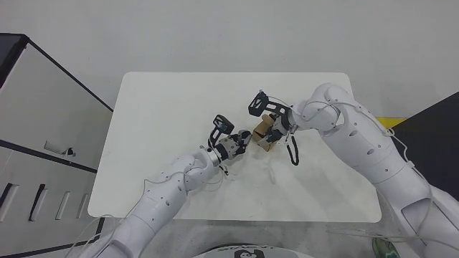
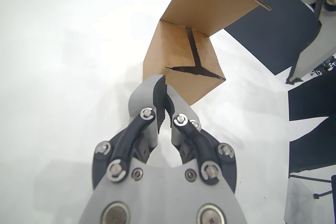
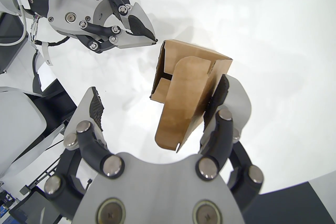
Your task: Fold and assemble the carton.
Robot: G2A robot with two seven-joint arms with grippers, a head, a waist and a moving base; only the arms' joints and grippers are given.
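A small brown carton [image 1: 262,135] stands near the middle of the white table [image 1: 165,115]. In the left wrist view the carton [image 2: 183,51] shows folded flaps with a dark Y-shaped gap and one long flap sticking up. My left gripper [image 2: 164,83] is shut, its tips against the carton's lower corner. In the right wrist view my right gripper [image 3: 157,88] is open around the carton [image 3: 183,83]. One of its fingers [image 3: 223,93] rests against a rounded flap, the other stands clear. The left gripper [image 3: 147,38] is just beside the carton's left corner.
A grey cabinet [image 1: 36,115] stands off the table's left side. A dark panel [image 1: 430,129] lies beyond the right edge. Bare table surface extends on all sides of the carton, widest toward the far left.
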